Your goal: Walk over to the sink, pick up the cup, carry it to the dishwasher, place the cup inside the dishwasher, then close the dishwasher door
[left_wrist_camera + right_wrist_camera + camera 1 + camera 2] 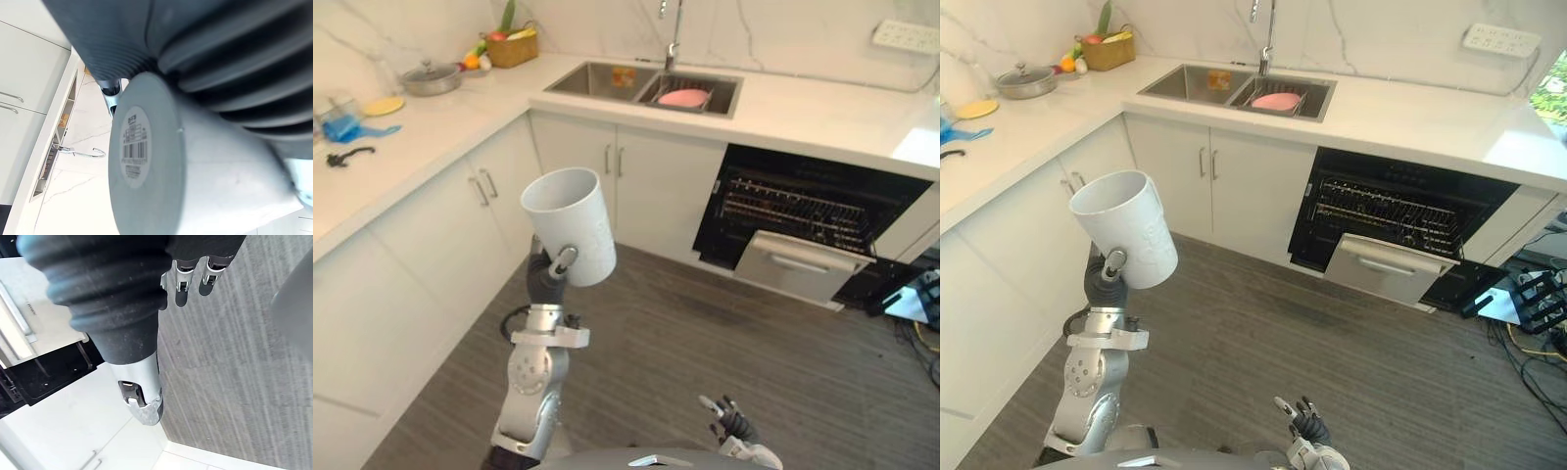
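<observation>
My left hand is raised in front of me, shut on a white cup that tilts with its mouth up and towards the cabinets. Its labelled base shows in the left wrist view, right under the hand's cover. The dishwasher stands open under the counter at the right, its dark rack showing and its silver door dropped forward and down. The sink lies in the counter beyond, with a pink dish in its right basin. My right hand hangs low over the floor, its fingers relaxed and empty.
White cabinets run along my left and ahead, meeting at a corner. On the left counter are a pot, a basket of vegetables, a yellow plate and a blue cloth. Equipment and cables lie on the floor at far right.
</observation>
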